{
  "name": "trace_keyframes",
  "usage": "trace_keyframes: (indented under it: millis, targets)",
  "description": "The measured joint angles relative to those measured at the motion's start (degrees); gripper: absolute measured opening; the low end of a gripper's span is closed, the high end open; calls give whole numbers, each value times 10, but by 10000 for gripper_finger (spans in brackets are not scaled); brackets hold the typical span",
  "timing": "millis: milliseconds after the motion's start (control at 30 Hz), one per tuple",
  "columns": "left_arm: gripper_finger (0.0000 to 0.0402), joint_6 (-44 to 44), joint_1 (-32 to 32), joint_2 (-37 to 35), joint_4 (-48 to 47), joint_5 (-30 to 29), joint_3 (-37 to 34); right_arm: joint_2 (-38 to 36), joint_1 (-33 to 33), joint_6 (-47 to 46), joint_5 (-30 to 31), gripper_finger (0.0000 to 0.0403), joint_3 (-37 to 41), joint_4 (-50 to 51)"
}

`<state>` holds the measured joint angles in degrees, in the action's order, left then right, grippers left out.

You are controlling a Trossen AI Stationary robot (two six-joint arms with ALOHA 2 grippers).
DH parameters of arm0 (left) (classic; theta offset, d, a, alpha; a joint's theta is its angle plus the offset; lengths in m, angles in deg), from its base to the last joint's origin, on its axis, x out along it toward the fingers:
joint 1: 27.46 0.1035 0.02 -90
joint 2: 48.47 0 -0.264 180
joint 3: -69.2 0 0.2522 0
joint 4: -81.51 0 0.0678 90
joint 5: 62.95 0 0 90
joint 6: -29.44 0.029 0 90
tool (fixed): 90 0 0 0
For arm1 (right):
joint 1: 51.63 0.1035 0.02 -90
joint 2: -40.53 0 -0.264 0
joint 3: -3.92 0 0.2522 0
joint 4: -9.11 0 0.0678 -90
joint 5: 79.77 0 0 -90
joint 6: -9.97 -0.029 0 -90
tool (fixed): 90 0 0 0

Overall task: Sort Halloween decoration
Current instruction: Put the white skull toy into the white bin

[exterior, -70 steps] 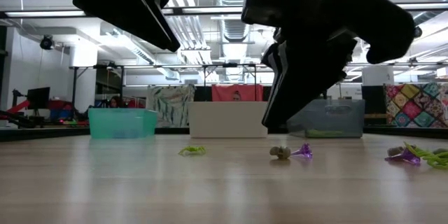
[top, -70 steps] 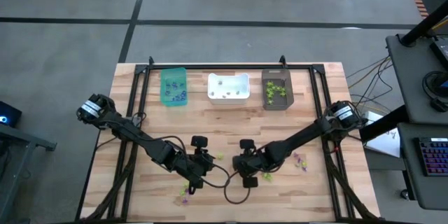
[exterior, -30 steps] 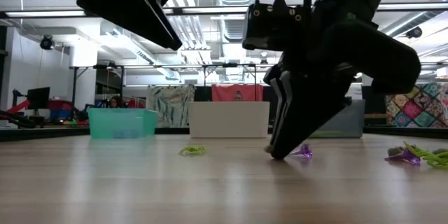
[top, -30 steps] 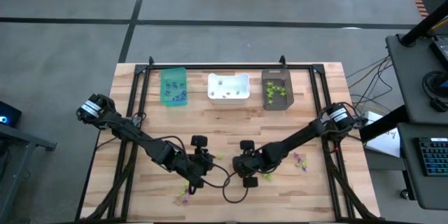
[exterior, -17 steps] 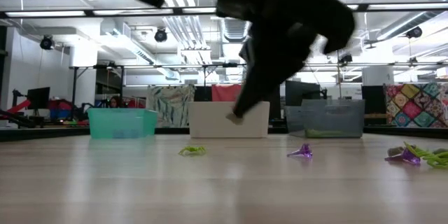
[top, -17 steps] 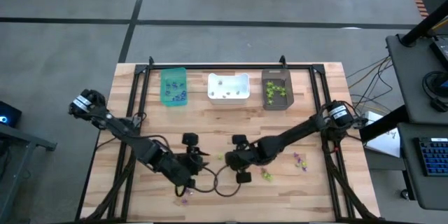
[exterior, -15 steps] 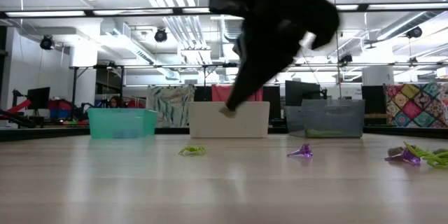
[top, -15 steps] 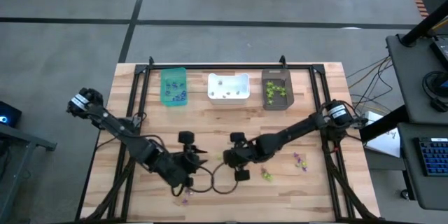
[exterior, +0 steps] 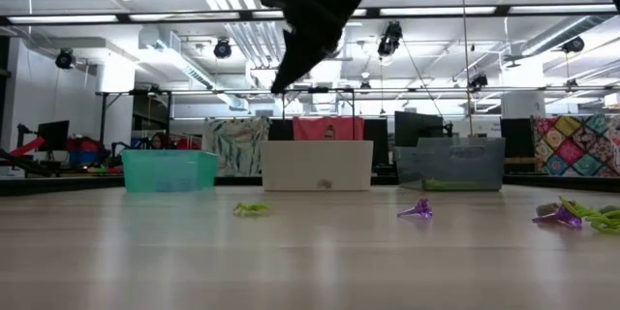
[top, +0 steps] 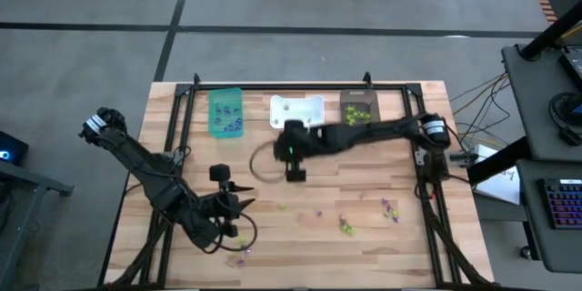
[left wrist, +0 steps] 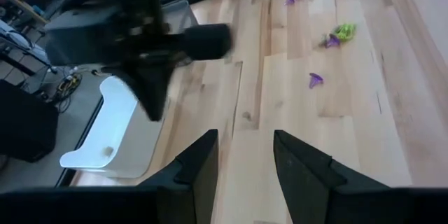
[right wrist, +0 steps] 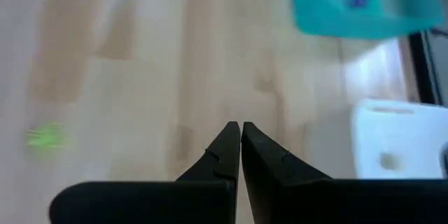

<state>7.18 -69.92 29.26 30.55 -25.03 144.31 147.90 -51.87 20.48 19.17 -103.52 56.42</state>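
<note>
Tiny trinkets lie loose on the wooden table: a lime-green one [exterior: 252, 209], a purple one [exterior: 418, 210] and a purple-and-green cluster [exterior: 572, 215]; more show near the middle [top: 319, 212] and the near edge [top: 241, 255]. My right gripper [right wrist: 241, 124] is shut and raised high over the table just in front of the white bin [top: 296, 114]. The pale greyish trinket that lay by the purple one now shows nearer the white bin. My left gripper [left wrist: 245, 150] is open and hovers over bare wood at the table's left-middle [top: 238, 202]. My right gripper has its fingertips [right wrist: 231, 129] closed together, lifted well clear of the table and pointing slantwise down. The pale trinket is away from the tips.
Teal bin [top: 225, 112], white bin and dark brown bin [top: 359, 115] stand in a row along the far edge, each holding a few trinkets. A cable loop [top: 264, 159] hangs beside my right gripper. A black frame [top: 273, 87] borders the table.
My right gripper, down at the pale trinket beside the purple one a second ago, rose with a pale speck at its tips and swung toward the far edge, up to the white bin. The pale trinket moved toward the white bin. My left arm drew back toward the left.
</note>
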Motion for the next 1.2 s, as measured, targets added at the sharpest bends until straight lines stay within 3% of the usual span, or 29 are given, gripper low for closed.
trace_keyframes:
  millis: [200, 267, 500, 667, 867, 1033, 1200]
  targets:
    - [121, -12, -1, 9, -8, 1, -2, 0, -54, 32, -158, 9, 7, 41]
    - [121, -15, -1, 12, -8, 1, -5, 0, -55, 31, -173, 9, 18, 56]
    - [121, -41, -2, 21, -7, 1, -22, 0, -25, -20, -107, 9, 46, 153]
    - [121, -44, -2, 22, 7, 0, -38, 0, -20, -49, -104, 9, 68, 166]
    - [121, -48, -2, 22, 16, 0, -43, 0, -19, -19, -103, 17, 90, 167]
    - [121, -48, -2, 22, 16, 0, -43, 6, -19, -22, -102, 71, 104, 157]
    - [121, -48, -1, 22, 16, -1, -43, 21, -16, -4, -42, 144, 108, 124]
